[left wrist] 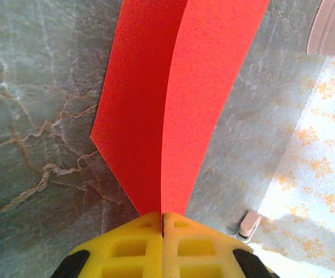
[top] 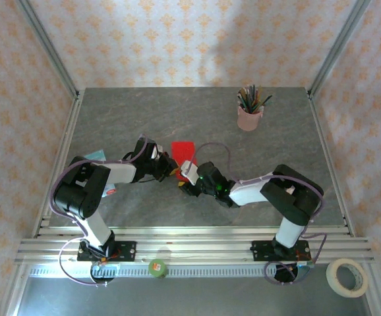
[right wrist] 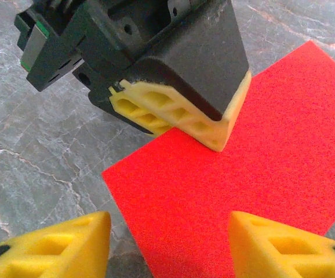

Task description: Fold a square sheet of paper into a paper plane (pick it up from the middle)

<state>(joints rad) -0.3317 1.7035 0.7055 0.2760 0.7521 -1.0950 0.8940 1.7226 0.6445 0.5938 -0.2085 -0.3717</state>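
The sheet of paper [left wrist: 202,116] is thin, bright red and unmarked. It sits near the middle of the grey marbled table [top: 111,125]. It is folded lengthwise along a centre crease, and its two long flaps open away from the crease in a narrow V. The left flap ends in a slanted edge that runs down towards the crease. The pointed end of the fold is pinched between the closed yellow fingers of the left gripper [left wrist: 161,223].
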